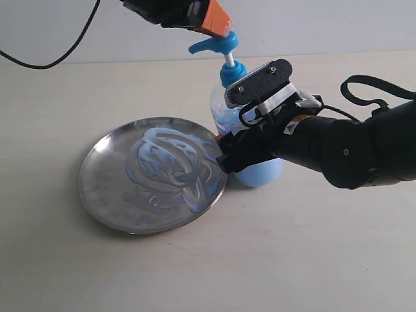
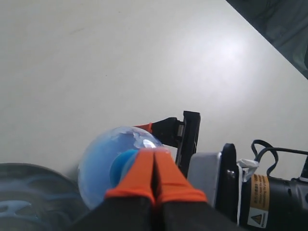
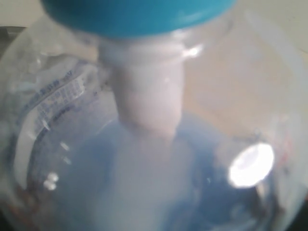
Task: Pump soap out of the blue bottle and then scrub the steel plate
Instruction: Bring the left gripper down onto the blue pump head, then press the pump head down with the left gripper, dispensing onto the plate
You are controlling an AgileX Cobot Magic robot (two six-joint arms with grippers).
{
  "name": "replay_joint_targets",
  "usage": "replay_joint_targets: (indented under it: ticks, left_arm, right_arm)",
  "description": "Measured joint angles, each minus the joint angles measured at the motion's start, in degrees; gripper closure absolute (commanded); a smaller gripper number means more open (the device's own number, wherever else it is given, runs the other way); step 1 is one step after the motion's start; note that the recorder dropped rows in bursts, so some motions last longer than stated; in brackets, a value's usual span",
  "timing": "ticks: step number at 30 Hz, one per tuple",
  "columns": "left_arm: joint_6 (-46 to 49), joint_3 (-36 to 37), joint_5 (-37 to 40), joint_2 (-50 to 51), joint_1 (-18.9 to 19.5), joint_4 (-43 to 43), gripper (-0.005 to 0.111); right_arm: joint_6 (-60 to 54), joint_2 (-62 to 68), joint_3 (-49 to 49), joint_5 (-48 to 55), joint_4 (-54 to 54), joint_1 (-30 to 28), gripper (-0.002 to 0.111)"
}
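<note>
Pale beige tabletop (image 1: 292, 260), plain white wall behind. The steel plate (image 1: 88, 188) lies flat on the left, already smeared with swirls of light blue soap (image 1: 169, 166). The blue bottle (image 1: 263, 170) stands just beside the plate's right rim.

Risks for you to weigh:
- Your left gripper (image 1: 218, 25) meets the pump head (image 1: 214, 44) near its rear edge. An off-centre press could slide off the head or tip the bottle.
- The spout points toward the plate, but whether it overhangs the rim cannot be confirmed, so soap may land on the table.
- The near finger of your right gripper (image 1: 234, 151) sits very close to the plate's rim. Any shift could nudge the plate.

Pose:
- The left arm enters from above with its orange fingers pressed together, holding nothing, tips down on the pump head.
- The right arm reaches in low from the right. Its jaws are spread wide around the bottle's body and appear clamped on it.
</note>
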Motion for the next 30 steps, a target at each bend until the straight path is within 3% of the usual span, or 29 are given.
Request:
replay_joint_targets:
  ticks: [30]
  left_arm:
    - [-0.91,-0.98,1.96,1.25,0.11,-0.48,0.107]
  right_arm:
    - [0.68,0.0,0.0,0.0,-0.93,0.0,0.108]
